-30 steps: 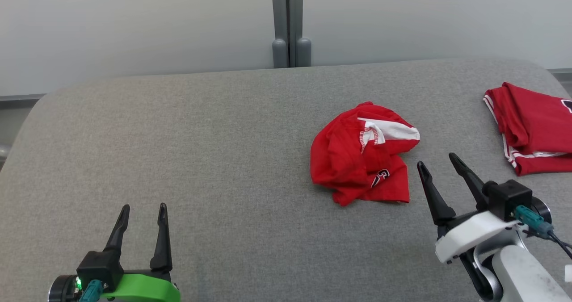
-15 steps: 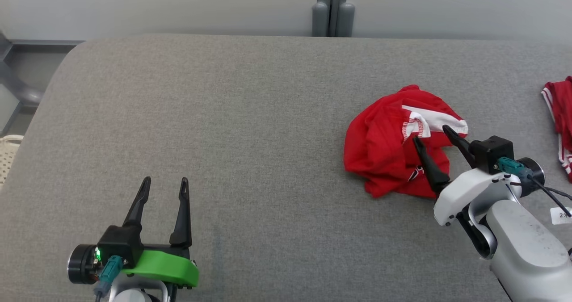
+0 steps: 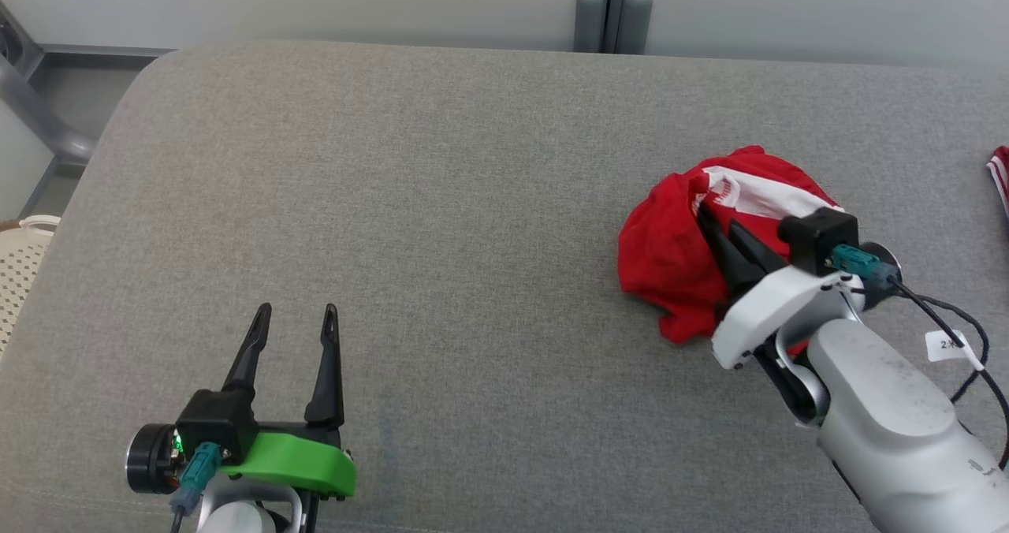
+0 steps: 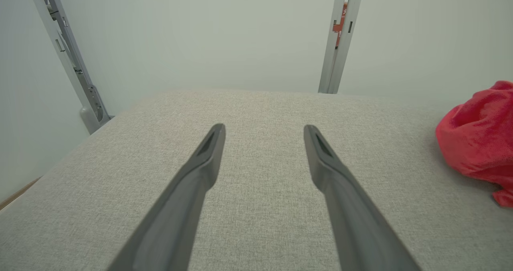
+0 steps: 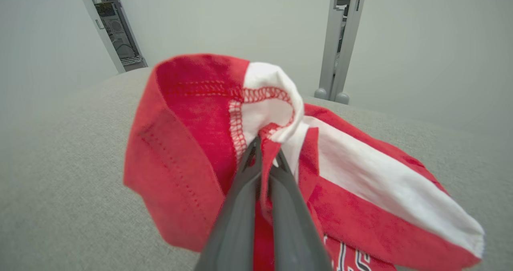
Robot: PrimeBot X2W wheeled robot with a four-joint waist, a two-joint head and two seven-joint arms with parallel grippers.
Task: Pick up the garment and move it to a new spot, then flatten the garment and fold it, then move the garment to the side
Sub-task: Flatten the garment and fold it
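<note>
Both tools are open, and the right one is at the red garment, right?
Not quite. The left tool is open, but the right tool is not: it is shut, pinching a fold of the garment. The right wrist view shows its two fingers pressed together with cloth between them. The rest holds: the right one is at the garment.

Grey woven-fabric surface with rounded far corners, crumpled red-and-white garment resting on its right portion, edge of a second red cloth at the far right border
</note>
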